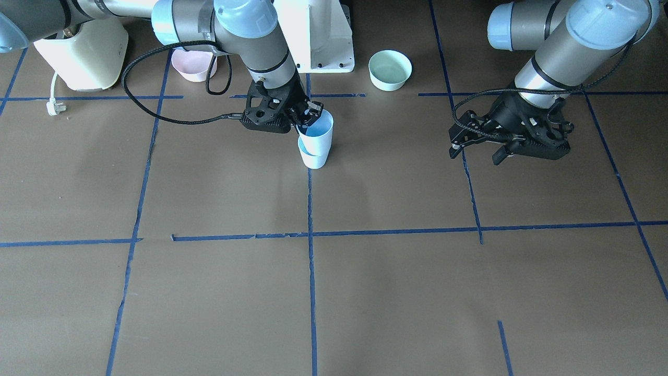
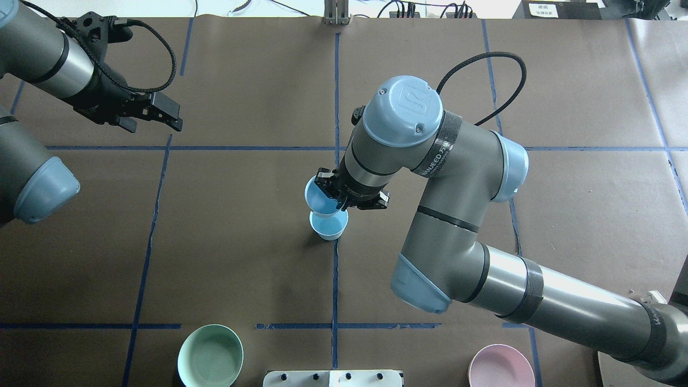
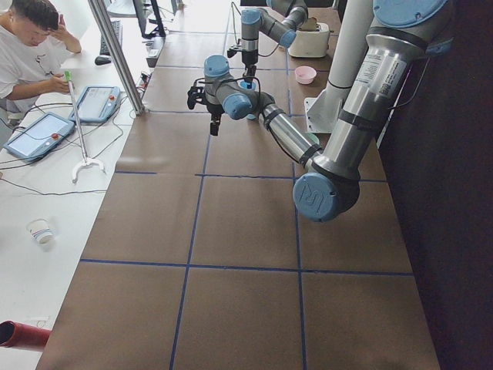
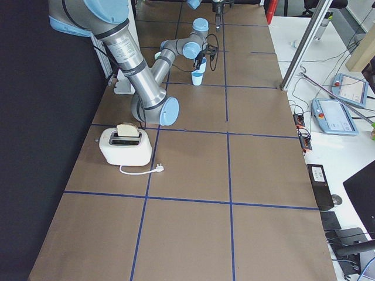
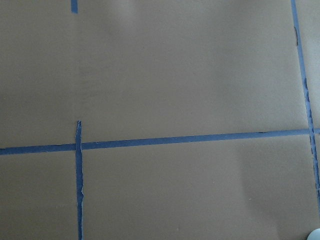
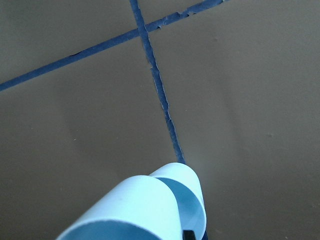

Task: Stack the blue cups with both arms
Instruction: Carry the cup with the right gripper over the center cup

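- The lower blue cup [image 1: 313,155] stood upright on a tape line [image 1: 311,219] — a steady target for nesting.
- Just behind, the upper blue cup [image 1: 318,130] hung tilted (base seemingly inside that mouth), with the right gripper [image 1: 305,116] pinching its rim so the walls could slide down.
- Off to one side, the left gripper [image 1: 477,151] hovered spread wide and empty, clear of the stack.
- Farthest back sat the mint-green bowl [image 1: 390,70] and the pink bowl [image 1: 194,65].

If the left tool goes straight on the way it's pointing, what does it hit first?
Most likely the bare table, near a blue tape line; nothing else shows beneath the left tool.
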Robot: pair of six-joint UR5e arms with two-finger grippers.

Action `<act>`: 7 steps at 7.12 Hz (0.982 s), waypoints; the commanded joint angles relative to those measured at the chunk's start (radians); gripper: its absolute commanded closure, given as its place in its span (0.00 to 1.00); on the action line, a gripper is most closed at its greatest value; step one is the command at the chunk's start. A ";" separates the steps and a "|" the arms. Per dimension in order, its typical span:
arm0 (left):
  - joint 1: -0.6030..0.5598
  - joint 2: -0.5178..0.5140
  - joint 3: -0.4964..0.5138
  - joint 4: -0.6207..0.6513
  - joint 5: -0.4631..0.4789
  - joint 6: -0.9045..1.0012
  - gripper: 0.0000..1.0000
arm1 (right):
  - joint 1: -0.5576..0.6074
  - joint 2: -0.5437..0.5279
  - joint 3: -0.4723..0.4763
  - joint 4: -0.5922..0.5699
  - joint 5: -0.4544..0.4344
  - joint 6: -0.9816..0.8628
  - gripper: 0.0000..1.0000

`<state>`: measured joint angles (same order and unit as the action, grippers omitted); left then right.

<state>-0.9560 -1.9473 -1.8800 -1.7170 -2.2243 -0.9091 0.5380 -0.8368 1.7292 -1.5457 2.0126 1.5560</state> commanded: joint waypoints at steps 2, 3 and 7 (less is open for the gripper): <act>0.000 -0.001 -0.001 0.001 0.000 -0.001 0.00 | -0.010 -0.011 0.001 -0.001 0.000 -0.001 1.00; 0.000 -0.002 -0.001 0.001 0.000 -0.001 0.00 | -0.013 -0.011 0.001 -0.002 0.000 -0.001 1.00; 0.000 -0.004 -0.002 0.001 0.000 -0.001 0.00 | -0.027 -0.022 0.001 -0.001 -0.002 -0.001 0.01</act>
<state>-0.9556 -1.9507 -1.8822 -1.7165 -2.2243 -0.9097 0.5186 -0.8589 1.7316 -1.5468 2.0122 1.5558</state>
